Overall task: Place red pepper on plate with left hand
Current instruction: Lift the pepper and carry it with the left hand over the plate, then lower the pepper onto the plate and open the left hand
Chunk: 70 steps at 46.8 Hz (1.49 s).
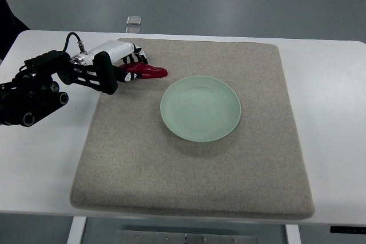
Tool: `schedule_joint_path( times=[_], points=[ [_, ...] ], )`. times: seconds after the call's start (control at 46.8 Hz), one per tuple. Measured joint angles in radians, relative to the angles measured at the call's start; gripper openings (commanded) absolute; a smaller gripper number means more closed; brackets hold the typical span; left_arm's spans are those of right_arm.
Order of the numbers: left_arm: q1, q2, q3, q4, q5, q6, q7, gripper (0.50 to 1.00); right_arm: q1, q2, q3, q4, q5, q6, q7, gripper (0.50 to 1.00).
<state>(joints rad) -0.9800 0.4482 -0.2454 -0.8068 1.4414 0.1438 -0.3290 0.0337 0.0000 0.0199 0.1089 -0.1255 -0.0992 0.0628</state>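
Fingers of left hand (pixel 127 61) curl around stem end of red pepper (pixel 147 72), tip poking out toward plate (pixel 200 108). Pepper sits low over grey mat (pixel 189 170), just left of plate rim, not yet above it. Grip near one end likely leaves length free for laying down.

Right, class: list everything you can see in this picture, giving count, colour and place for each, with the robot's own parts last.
Table: one, white, under everything.
Mat: one, grey-beige, covering the table's middle.
Plate: one, pale green, empty, right of centre on the mat.
Red pepper: one, dark red, at the mat's upper left, held.
Clip-like object: one, silvery, at the table's far edge.
Left hand: one, black and white, closed on the pepper.
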Motion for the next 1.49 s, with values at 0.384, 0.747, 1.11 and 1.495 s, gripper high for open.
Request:
schedule_joint_path(
  times=[0.384,0.747,1.11,1.495],
  points=[
    [-0.055,-0.004,-0.008,-0.2,0.031,-0.008,-0.006,0.5,0.0,0.0,0.0,0.0,0.0,0.0,0.0,0.928],
    [-0.055,-0.044,0.012,-0.275,0.125,-0.017,-0.007,0.5,0.0,0.0,0.0,0.0,0.0,0.0,0.0,0.928],
    [-0.045,-0.066,0.017,-0.275,0.176,-0.024,-0.041,0.5,0.001,0.0,0.0,0.0,0.0,0.001,0.0,0.928],
    [-0.035,-0.089,0.017,-0.283,0.222,-0.024,-0.065,0.5,0.0,0.0,0.0,0.0,0.001,0.0,0.0,0.928]
  ],
)
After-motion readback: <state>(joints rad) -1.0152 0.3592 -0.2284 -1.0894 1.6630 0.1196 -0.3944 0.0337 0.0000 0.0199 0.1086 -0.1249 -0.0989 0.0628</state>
